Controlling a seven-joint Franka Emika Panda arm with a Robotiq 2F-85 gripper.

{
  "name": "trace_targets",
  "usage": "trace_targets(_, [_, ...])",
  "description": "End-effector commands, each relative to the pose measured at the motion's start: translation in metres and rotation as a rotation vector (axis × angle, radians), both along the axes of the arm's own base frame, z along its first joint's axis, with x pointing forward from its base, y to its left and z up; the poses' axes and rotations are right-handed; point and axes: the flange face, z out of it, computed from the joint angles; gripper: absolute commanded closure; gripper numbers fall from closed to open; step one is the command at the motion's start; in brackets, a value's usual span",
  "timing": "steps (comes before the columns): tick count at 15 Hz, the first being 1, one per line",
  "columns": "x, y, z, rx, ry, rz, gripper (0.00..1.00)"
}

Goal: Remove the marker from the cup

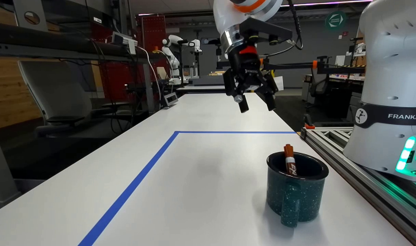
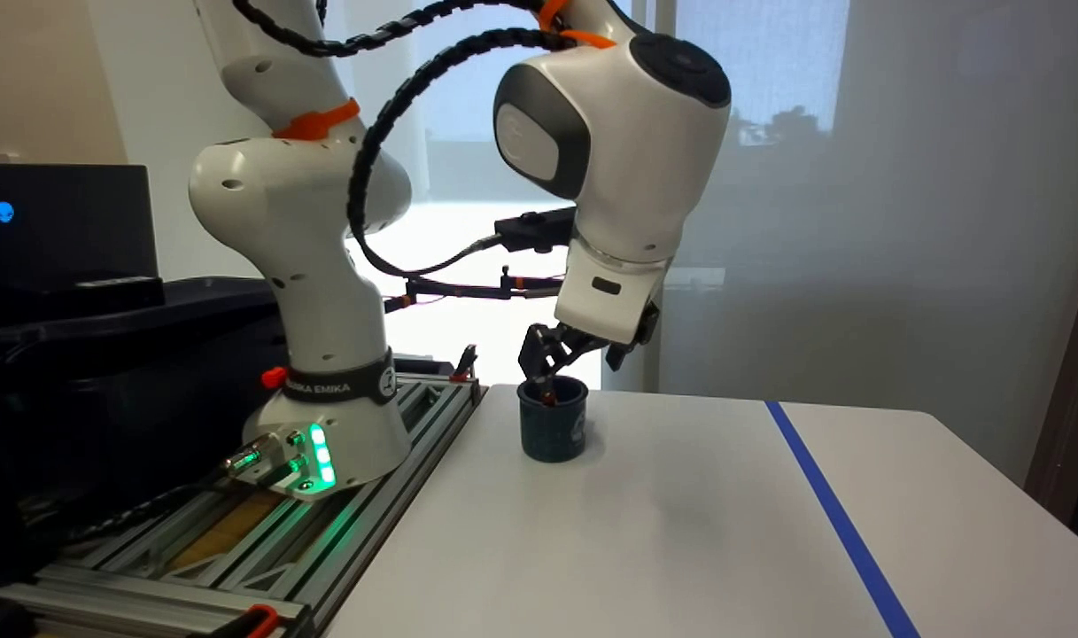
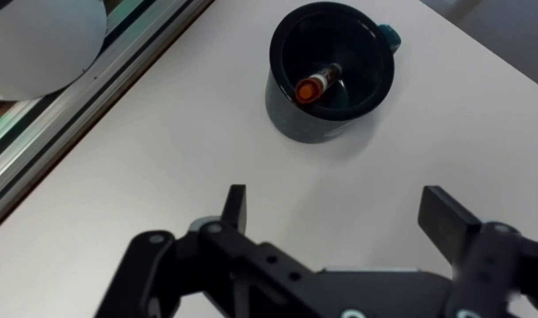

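Observation:
The cup (image 1: 305, 201) is a dark teal speckled mug standing upright on the white table. It also shows in an exterior view (image 2: 552, 437) and the wrist view (image 3: 302, 121). The marker (image 1: 289, 160), orange-red with a white band, stands tilted inside the cup. Its top end leans near the rim in the wrist view (image 3: 309, 89). It is mostly hidden in an exterior view (image 2: 549, 399). My gripper (image 1: 257, 106) is open and empty, above the table and beside the cup, not touching it. In the wrist view the gripper's fingertips (image 3: 334, 189) are wide apart, below the cup in the picture.
Blue tape (image 1: 139, 186) marks lines on the white table (image 1: 201, 191). The robot's base (image 1: 392, 143) stands on a metal rail (image 2: 388, 523) along the table edge near the cup. A small grey device (image 1: 171, 99) sits at the far table edge.

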Motion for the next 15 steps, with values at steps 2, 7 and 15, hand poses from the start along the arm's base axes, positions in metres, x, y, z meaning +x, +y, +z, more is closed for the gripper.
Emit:
trace_targets(2, [0.001,0.01,-0.013,0.021,0.089,-0.146,0.0])
trace_targets(7, [-0.002,0.011,-0.03,0.051,0.151,-0.207,0.0])
trace_targets(15, [-0.012,0.018,-0.054,0.07,0.221,-0.154,0.0])
